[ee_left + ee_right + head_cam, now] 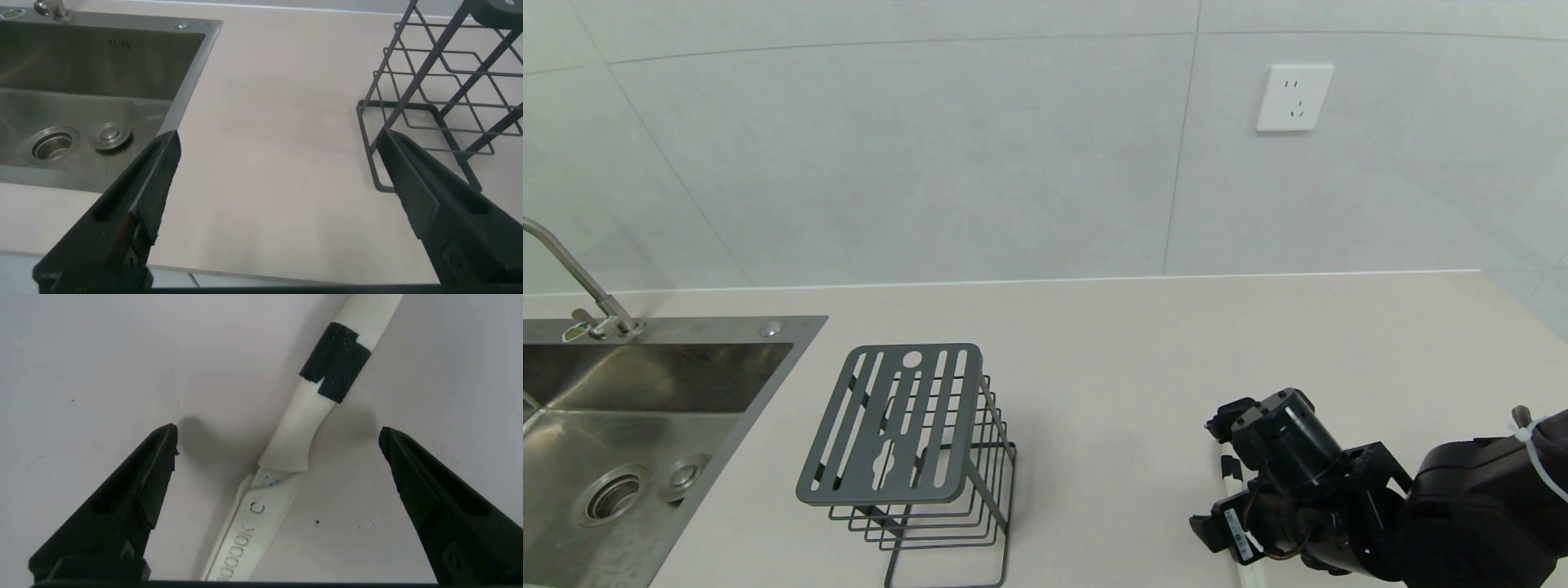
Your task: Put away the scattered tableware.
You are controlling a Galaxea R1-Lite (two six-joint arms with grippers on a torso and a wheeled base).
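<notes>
Right wrist view records detail the head view lacks: the white knife [288, 453] lies flat on the bench [98, 359] between the jaws of the right gripper [275, 434], which stand wide apart and grip nothing. A black tape band wraps its handle, and the blade carries small print. Head view places the knife well to the right of the slotted grey rack [907, 441]. Left wrist view shows the left gripper [278, 139] with jaws spread wide, holding nothing, over the bench between rack and sink [98, 65]. A drain [54, 145] is set in the sink basin.
</notes>
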